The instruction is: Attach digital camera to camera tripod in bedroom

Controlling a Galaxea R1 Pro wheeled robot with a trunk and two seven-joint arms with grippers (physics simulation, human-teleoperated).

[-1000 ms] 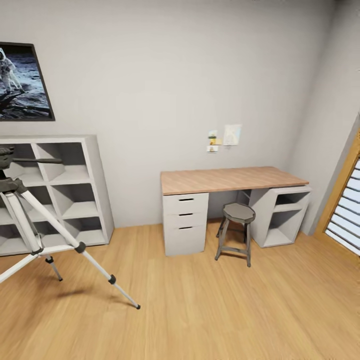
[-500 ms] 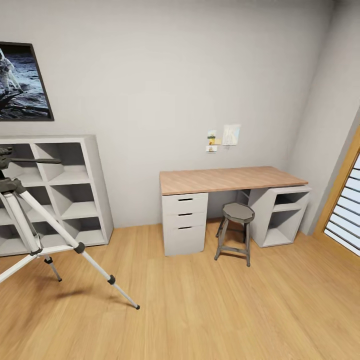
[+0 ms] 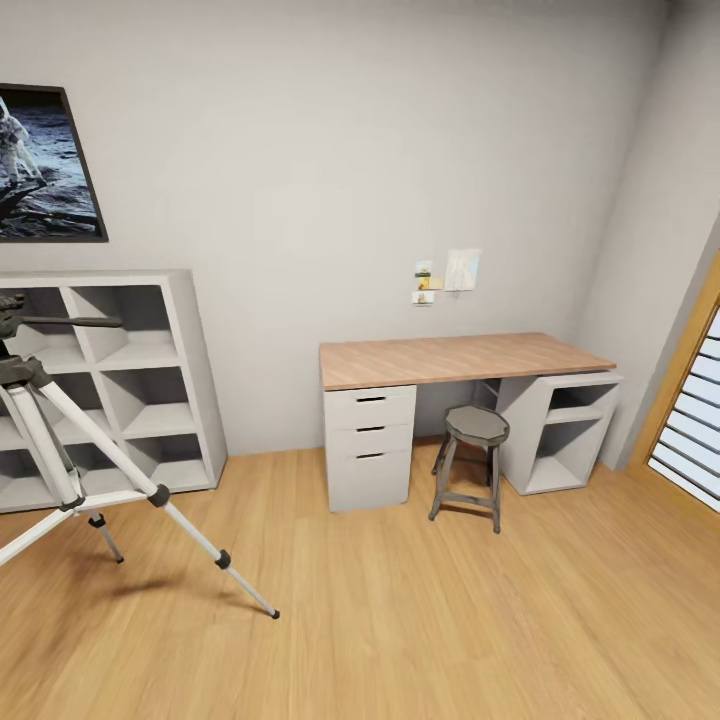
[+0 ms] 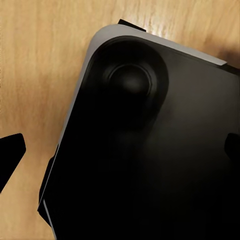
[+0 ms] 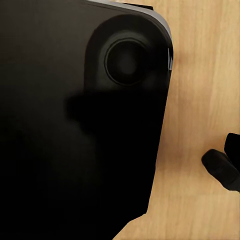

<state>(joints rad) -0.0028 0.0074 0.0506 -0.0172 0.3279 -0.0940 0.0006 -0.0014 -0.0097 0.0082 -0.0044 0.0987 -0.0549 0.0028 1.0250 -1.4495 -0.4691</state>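
Robot base, left wrist view: a black body with a rounded pale-edged corner sits over the wood plank floor; a dark finger tip pokes in at one edge and another dark tip at the opposite edge.
Left fingers: wide apart as far as the two tips show, with nothing between them but the robot's own body behind; they look released.
Robot base, right wrist view: the same kind of black body with a round boss over the plank floor; one dark finger tip shows at the edge.
Right fingers: I cannot tell whether they are released or clenched.
Floor, head view: light wood planks across the near part of the bedroom.
Camera tripod: stands on the floor at the left, legs spread, dark head and pan handle at the top, in front of the cube shelf.
Stool: dark, just in front of the desk.
Tabletop: wooden, on white drawers and an open white unit.
Cube shelf: white, against the back wall.
Astronaut picture: on the pale grey wall above the shelf.
Notes: small papers pinned above the desk.
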